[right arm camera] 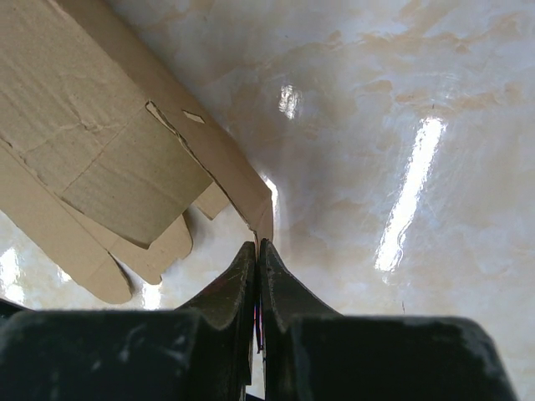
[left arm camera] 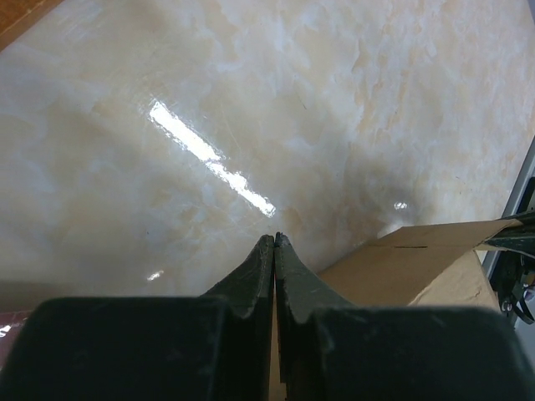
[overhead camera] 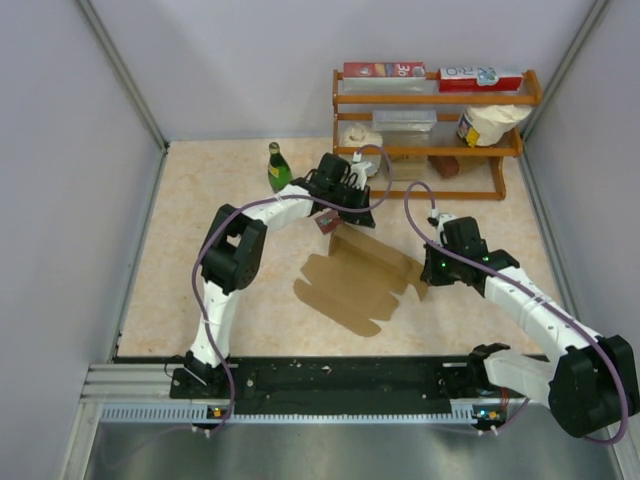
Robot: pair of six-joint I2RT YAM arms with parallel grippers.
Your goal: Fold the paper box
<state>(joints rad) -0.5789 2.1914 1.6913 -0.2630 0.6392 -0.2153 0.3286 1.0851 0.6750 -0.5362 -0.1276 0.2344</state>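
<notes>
brown paper box (overhead camera: 352, 290) lies long axis left-right, raised edge pinched by left fingers (left arm camera: 251, 280) and right fingers (right arm camera: 236, 288).

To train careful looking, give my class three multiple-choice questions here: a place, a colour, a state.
1. The paper box is: A white; B brown; C red.
2. Where does the green bottle stand? A the far side of the table; B the table's near edge; C on the paper box.
3. The left gripper has its jaws: A wide open; B shut; C out of view.
Answers: 1 B, plain brown cardboard; 2 A, it stands beyond the box; 3 B, its fingers meet in the wrist view.
</notes>
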